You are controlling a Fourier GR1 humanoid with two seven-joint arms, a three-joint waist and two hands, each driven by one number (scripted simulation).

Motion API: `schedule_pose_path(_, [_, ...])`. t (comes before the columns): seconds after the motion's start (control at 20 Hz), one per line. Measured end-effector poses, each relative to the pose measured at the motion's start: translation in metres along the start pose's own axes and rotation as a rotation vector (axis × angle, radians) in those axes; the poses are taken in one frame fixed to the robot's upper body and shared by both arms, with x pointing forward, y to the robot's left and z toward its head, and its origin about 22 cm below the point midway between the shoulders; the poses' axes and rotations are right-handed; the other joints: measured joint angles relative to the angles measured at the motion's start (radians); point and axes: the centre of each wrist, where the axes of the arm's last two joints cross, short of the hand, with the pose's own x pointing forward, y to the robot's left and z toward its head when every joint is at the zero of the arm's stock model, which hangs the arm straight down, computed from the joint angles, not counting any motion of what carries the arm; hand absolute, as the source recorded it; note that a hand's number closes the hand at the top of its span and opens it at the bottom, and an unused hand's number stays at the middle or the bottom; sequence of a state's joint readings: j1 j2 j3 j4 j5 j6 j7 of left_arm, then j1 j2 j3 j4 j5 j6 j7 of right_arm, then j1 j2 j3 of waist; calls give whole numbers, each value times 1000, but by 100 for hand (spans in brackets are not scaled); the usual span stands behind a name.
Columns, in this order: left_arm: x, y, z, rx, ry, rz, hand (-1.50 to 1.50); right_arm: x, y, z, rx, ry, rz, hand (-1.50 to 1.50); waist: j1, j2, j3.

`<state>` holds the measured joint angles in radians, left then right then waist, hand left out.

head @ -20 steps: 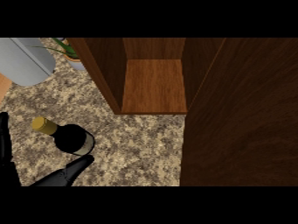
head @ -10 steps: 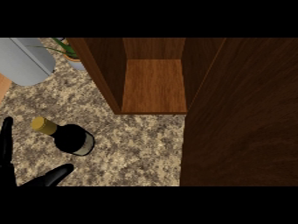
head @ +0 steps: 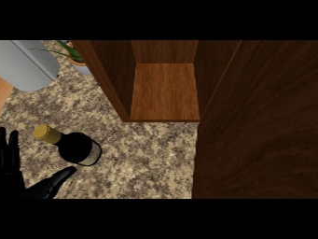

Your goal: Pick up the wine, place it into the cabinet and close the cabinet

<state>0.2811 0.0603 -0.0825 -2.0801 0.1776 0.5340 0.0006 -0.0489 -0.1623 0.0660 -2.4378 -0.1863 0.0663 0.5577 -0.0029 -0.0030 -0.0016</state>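
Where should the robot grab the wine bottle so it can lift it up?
Probably round the dark body of the wine bottle, below the gold cap. It stands upright on the counter, so the wide round part gives the most to wrap. The open left hand is beside it already, so coming from the left seems easiest.

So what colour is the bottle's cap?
Gold, on the dark wine bottle; head view.

The wine [head: 77,146] is a dark bottle with a gold-capped neck and a pale label band, standing on the speckled counter. The wooden cabinet [head: 165,91] stands open behind it to the right, its shelf bare.
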Motion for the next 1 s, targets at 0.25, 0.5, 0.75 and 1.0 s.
schedule_pose_path(0.25, [-23,17,-5,-2,11,10,-150,1,-3,-1,-4,6,17,-150,0,1,1])
schedule_pose_path(0.5, [-48,23,-4,6,22,10,-150,1,0,0,-2,6,3,-150,-2,1,1])
schedule_pose_path(0.75, [-62,31,-11,-20,42,11,-150,5,-3,-3,-15,8,21,-150,-3,1,1])
schedule_pose_path(1.0, [-79,36,-12,-31,42,26,-150,6,-2,-5,-13,10,12,-150,-2,1,1])
